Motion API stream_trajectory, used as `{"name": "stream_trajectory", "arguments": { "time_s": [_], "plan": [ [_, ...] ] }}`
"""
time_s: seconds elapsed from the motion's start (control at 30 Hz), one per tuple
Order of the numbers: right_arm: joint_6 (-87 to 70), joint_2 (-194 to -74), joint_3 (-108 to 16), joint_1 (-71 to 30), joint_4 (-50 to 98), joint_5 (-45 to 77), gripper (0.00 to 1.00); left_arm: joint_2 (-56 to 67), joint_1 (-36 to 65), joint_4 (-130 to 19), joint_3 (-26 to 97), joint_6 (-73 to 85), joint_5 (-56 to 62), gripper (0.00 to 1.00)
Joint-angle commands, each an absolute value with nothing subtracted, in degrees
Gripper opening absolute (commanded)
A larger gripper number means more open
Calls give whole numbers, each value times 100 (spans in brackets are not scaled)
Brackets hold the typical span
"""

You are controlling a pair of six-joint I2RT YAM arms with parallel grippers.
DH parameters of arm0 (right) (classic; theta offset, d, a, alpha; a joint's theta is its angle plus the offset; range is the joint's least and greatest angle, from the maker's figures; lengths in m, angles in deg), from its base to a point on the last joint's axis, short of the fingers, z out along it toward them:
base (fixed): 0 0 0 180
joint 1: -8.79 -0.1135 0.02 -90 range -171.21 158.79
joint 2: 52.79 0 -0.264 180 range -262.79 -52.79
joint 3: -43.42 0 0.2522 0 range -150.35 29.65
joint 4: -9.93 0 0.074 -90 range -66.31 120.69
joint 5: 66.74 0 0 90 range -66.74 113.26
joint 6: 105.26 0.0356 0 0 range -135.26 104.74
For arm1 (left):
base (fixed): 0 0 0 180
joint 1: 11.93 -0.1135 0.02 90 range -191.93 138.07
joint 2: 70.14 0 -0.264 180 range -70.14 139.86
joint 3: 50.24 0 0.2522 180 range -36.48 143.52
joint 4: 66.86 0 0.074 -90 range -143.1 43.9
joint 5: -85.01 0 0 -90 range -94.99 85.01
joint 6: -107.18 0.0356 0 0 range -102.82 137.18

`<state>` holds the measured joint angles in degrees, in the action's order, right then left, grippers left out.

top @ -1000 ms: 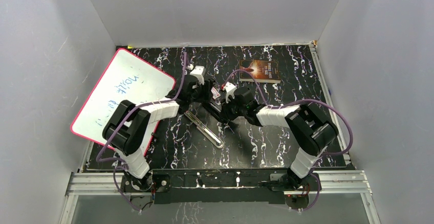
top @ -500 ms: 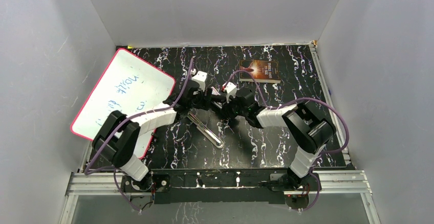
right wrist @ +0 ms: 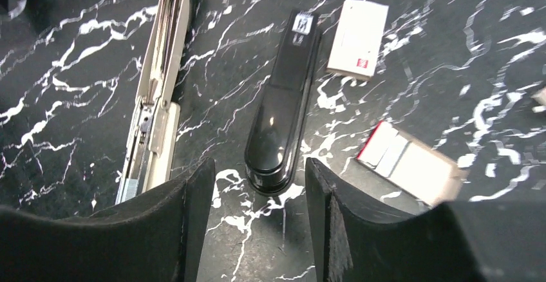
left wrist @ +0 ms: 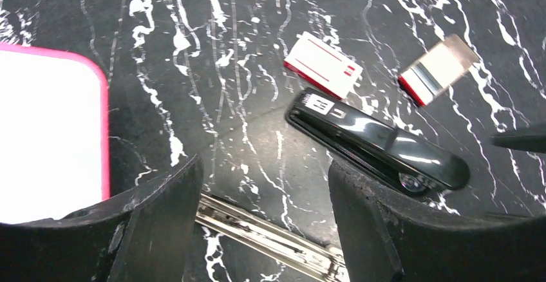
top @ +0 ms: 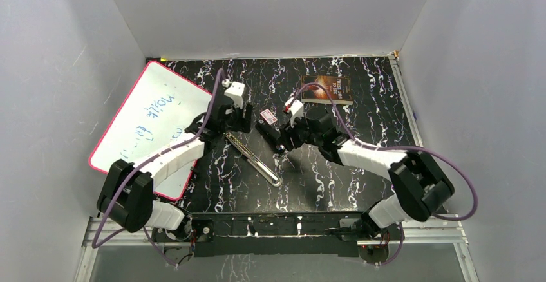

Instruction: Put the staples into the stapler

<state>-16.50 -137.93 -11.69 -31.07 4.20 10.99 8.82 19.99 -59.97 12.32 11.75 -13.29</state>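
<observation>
The stapler lies in two parts on the dark marbled table. Its glossy black body and its long metal rail lie side by side, apart. A closed white and red box lies by the body's far end. A half-open red-edged box shows silvery staples at its mouth. My left gripper hangs open over the rail, empty. My right gripper is open and empty just short of the black body's rounded end.
A pink-framed whiteboard leans at the left, close to my left arm. A dark book lies at the back right. Grey walls close in the table on three sides.
Both grippers have opened and drawn apart from where they met over the stapler. The left arm swung left, the right arm rose.
</observation>
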Motion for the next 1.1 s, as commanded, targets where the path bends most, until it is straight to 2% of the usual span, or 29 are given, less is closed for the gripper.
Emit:
{"name": "stream_trajectory", "arguments": {
  "time_s": [0.0,0.1,0.23,0.4,0.47,0.57,0.67,0.8,1.07],
  "plan": [
    [-1493,-13121,-1024,-3119,610,1676,62,667,1587,-5927,1378,668,-941,70],
    [-1404,-13130,-1121,-3120,759,1743,61,797,1541,-6015,1430,393,-783,70],
    [-1413,-13439,-1369,-3111,996,1243,61,1158,1520,-6054,1617,281,-450,70],
    [-1396,-13466,-1467,-3159,1291,851,60,1224,1324,-5545,1817,47,-358,71],
    [-1377,-13287,-1349,-3361,1318,1119,61,1042,1211,-5581,1620,-213,-329,72],
    [-1224,-12968,-1200,-3820,1356,1801,61,854,1129,-5489,1432,-601,-493,81],
    [-959,-12552,-922,-4300,1191,2426,61,547,1065,-5479,1238,-887,-515,85],
    [-777,-12425,-944,-4865,1310,3054,62,349,1028,-5552,1023,-1064,-427,86],
    [-182,-13086,-1064,-5429,1490,3478,62,168,1013,-5622,685,-1288,-312,86]
  ]
}}
